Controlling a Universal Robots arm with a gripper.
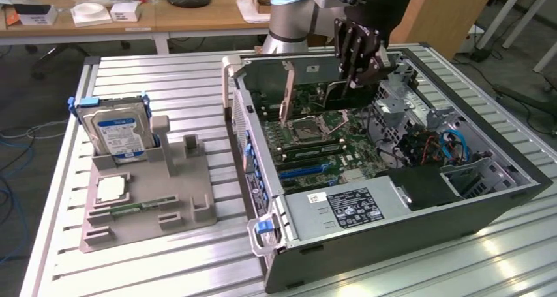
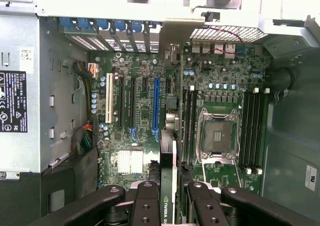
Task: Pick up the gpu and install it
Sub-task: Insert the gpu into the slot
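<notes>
The gpu is a thin dark card seen edge-on in the wrist view, with a green logo near my fingers and its pale metal bracket at the far end. My gripper is shut on it, one black finger on each side. In the exterior view the gripper holds the dark card above the motherboard, inside the open computer case. The card hangs just beside the long blue slot and roughly in line with it, apart from the board.
A grey parts holder on the slatted metal table carries a silver hard drive with blue label, a processor and a green memory stick. The power supply and drive cage fill the case's near end.
</notes>
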